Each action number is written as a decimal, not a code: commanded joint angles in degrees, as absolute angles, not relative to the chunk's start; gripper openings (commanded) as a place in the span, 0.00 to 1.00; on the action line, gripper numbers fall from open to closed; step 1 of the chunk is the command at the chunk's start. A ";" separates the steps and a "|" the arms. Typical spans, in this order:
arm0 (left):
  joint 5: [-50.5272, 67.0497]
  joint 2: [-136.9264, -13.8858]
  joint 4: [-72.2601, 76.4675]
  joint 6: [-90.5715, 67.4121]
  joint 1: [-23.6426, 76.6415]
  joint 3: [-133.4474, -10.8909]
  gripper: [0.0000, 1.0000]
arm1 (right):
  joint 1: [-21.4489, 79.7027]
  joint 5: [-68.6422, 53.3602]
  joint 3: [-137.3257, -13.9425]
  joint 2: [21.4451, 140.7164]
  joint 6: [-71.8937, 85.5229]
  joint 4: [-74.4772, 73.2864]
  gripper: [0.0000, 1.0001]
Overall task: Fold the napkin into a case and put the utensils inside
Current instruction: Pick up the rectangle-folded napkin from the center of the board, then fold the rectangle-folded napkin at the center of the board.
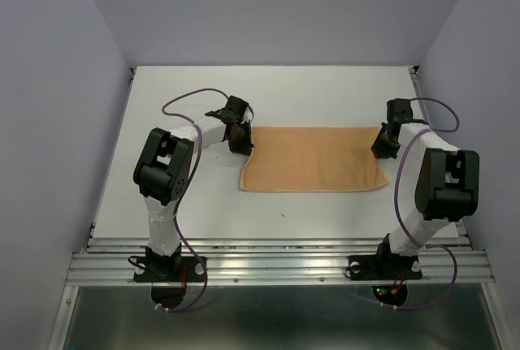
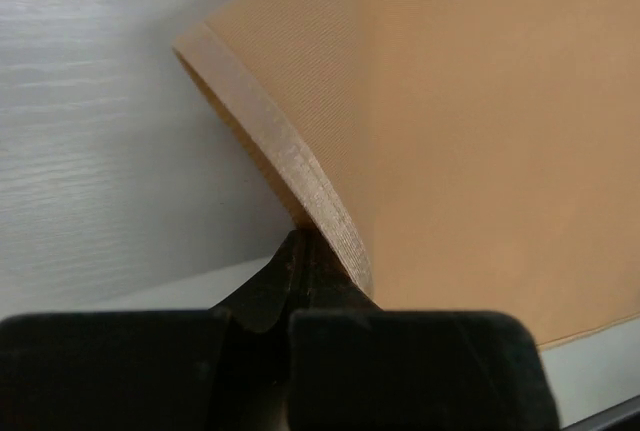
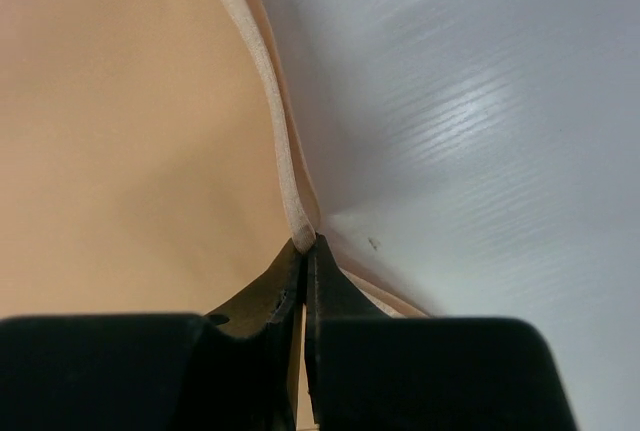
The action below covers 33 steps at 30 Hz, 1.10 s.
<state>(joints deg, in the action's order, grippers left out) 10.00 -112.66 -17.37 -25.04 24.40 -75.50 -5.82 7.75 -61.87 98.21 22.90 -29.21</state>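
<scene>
Napkin [image 1: 313, 159] lies as a wide rectangle on the table [image 1: 284, 90], between both arms. Left pincer [image 1: 240, 140] is clamped near the middle of its left edge, hem lifted. Right pincer [image 1: 382, 145] is clamped near the middle of its right edge, hem likewise raised

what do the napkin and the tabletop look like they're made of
The napkin looks like woven cloth, matte peach-orange: fine ribbed weave lines, a stitched hem, and a soft bend where its edge is lifted. Cotton or a blend, cannot tell. The tabletop is a smooth white board with faint grain-like streaks and a soft sheen, probably laminate or painted wood.
</scene>
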 commanded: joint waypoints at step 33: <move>10.11 -115.05 -17.32 -25.57 26.10 -76.29 0.00 | 35.51 7.04 -85.51 103.79 34.89 -34.11 0.01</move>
<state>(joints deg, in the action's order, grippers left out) 12.82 -114.28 -15.46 -27.03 26.50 -76.64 33.91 8.01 -81.95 101.86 33.28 -36.51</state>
